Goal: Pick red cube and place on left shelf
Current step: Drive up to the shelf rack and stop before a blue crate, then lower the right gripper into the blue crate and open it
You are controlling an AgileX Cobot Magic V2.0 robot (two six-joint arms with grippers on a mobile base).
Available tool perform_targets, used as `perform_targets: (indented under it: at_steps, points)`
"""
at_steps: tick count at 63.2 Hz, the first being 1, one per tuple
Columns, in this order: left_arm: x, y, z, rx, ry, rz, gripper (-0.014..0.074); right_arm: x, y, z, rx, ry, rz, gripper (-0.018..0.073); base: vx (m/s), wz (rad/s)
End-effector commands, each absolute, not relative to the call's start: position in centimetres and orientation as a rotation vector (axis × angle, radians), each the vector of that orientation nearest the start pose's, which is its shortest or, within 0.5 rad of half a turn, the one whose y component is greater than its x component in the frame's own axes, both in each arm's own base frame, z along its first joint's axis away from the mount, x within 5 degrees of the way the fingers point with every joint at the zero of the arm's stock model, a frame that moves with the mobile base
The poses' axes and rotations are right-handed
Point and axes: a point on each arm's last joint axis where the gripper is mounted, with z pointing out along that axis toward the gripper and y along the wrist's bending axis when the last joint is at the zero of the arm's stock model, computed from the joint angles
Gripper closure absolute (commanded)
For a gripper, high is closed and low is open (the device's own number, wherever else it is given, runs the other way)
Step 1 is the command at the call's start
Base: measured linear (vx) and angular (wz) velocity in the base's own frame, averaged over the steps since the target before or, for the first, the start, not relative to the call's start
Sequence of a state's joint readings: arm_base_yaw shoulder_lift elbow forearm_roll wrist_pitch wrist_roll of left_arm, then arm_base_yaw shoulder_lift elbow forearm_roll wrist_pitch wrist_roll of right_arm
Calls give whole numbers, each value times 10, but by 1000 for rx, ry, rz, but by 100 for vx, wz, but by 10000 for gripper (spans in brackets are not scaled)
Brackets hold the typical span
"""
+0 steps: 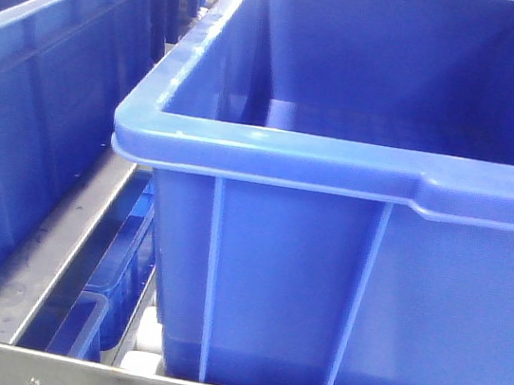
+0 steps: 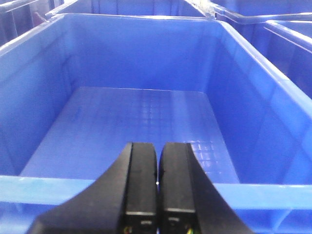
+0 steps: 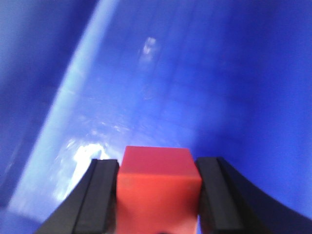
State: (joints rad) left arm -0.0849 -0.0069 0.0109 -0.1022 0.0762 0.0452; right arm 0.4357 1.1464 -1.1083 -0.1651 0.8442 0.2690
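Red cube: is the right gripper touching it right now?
Touching. The right wrist view shows the right gripper with its two black fingers pressed flush against opposite sides of the red cube, with no gap on either side.

Blue plastic crates (image 1: pixel 292 150), soft glare.

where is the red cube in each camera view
Exterior front: not in it.
Left wrist: not in it.
Right wrist: red cube at bottom centre, clamped in the right hand.
Shared landmark: blue crates, visible in all three views.
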Motion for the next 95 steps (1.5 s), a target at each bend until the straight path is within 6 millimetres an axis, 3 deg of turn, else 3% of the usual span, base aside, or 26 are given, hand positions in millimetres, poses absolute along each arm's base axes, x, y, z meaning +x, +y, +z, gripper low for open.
perform_targets:
  at_steps: [1,15,22,35,50,57,62,82,88,95]
  points:
    - [56,-5,203,18,1494,-126,495,244,103,374,-292,2293,150,513,0,0]
    - [56,-5,203,18,1494,-126,495,303,131,333,-323,2428,102,513,0,0]
    - [56,-5,203,18,1494,-126,495,322,141,309,-336,2489,84,513,0,0]
    - [56,-5,203,18,1494,-126,495,345,152,267,-360,2542,71,513,0,0]
    - [56,-5,203,18,1494,-126,495,354,157,239,-376,2607,45,513,0,0]
    - [56,-5,203,18,1494,-126,495,355,156,234,-379,2629,35,497,0,0]
    - [56,-5,203,18,1494,-126,496,354,156,234,-379,2638,30,437,0,0]
    - [56,-5,203,18,1494,-126,495,356,157,242,-372,2638,26,-8,0,0]
    - [56,-5,203,18,1494,-126,495,358,157,249,-366,2639,22,-64,0,0]
    - [56,-5,203,18,1494,-126,495,359,157,257,-360,2647,14,-62,0,0]
